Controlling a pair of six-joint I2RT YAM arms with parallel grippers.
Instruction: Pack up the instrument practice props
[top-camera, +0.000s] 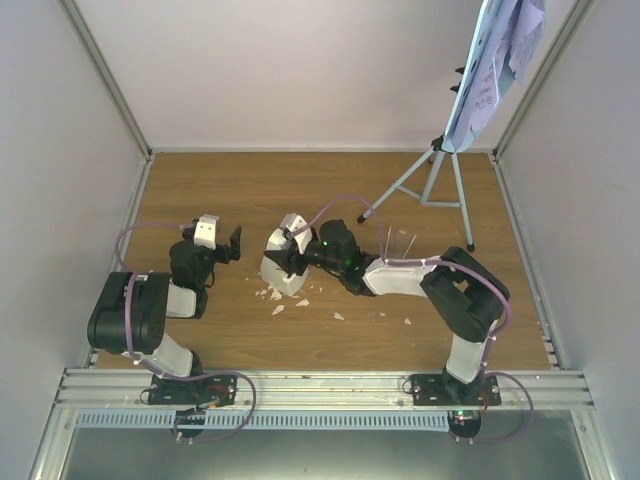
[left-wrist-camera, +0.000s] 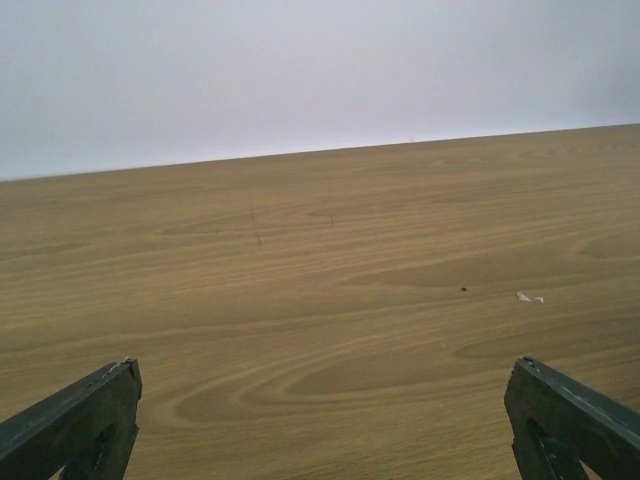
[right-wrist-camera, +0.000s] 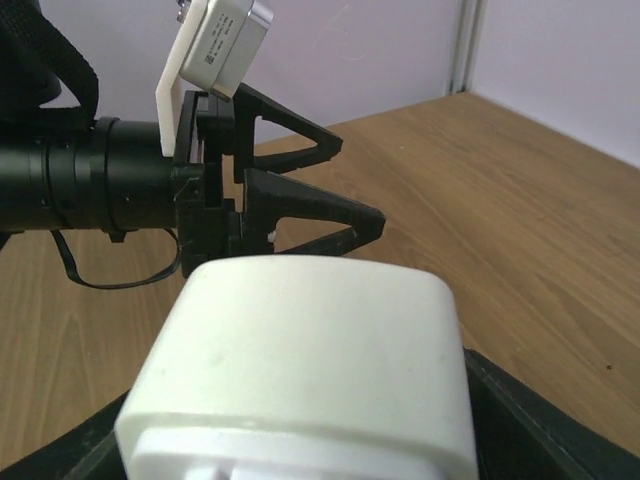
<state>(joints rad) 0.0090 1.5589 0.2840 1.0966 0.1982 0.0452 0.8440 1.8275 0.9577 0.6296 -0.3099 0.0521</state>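
Note:
The small white pyramid metronome (top-camera: 279, 274) sits low at the table's middle, and my right gripper (top-camera: 287, 258) is shut on it. It fills the right wrist view (right-wrist-camera: 310, 350), between the dark fingers (right-wrist-camera: 570, 430). Its clear tapered cover (top-camera: 398, 243) stands apart behind my right forearm. The pale-blue tripod music stand (top-camera: 437, 178) stands at the back right. Its tray (top-camera: 478, 95) holds lavender-white sheet music pages (top-camera: 510, 40). My left gripper (top-camera: 232, 244) is open and empty just left of the metronome, and it also shows in the left wrist view (left-wrist-camera: 325, 420) and the right wrist view (right-wrist-camera: 330, 190).
Small white crumbs (top-camera: 275, 296) lie on the wood table around and right of the metronome; one shows in the left wrist view (left-wrist-camera: 527, 297). White walls with metal posts close in the table on three sides. A metal rail (top-camera: 320, 385) runs along the near edge.

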